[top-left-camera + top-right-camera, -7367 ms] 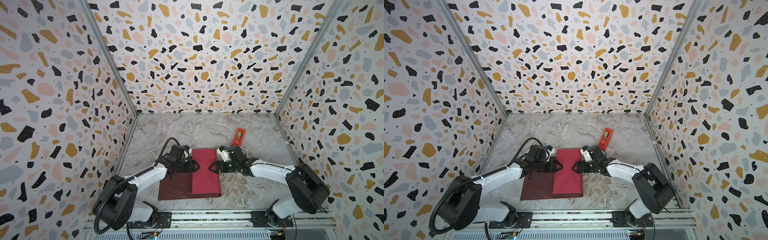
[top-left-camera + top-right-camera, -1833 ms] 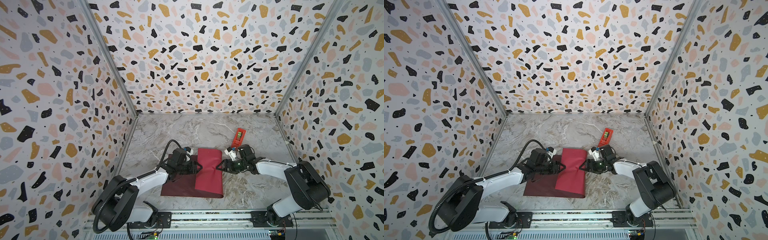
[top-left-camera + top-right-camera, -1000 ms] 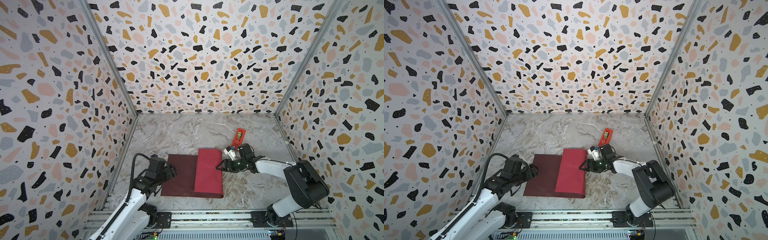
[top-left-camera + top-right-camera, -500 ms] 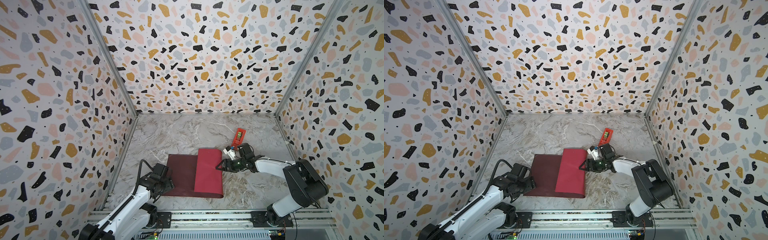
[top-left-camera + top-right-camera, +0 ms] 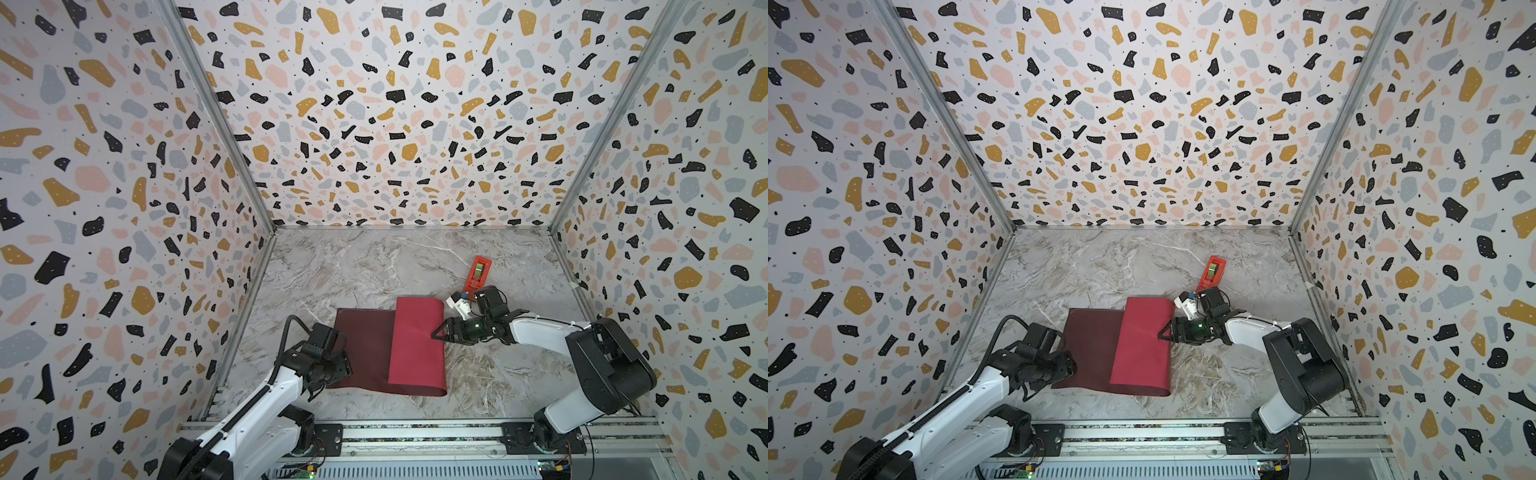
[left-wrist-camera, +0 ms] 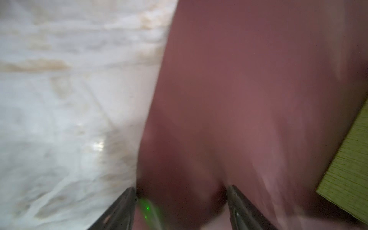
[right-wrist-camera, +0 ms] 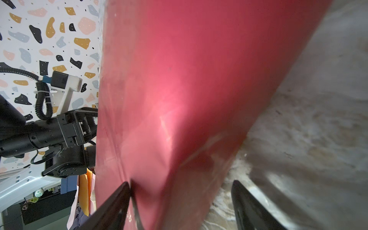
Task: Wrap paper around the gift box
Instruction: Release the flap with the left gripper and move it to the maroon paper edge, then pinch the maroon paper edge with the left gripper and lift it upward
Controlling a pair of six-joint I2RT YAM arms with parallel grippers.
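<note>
Left jaws apart over the paper; right jaws apart, touching it.

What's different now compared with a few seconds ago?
The left tool pulled back from the crimson flap and came round to the near-left edge of the paper, jaws apart, gripping nothing yet. The right tool stays at the flap's right edge; the tape dispenser hasn't moved.

The large rectangular sheet of paper, crimson over dark maroon, looks smooth with a soft sheen. The olive-green cardboard gift box is matt and finely grained. The grey marble-patterned surface gleams faintly.
</note>
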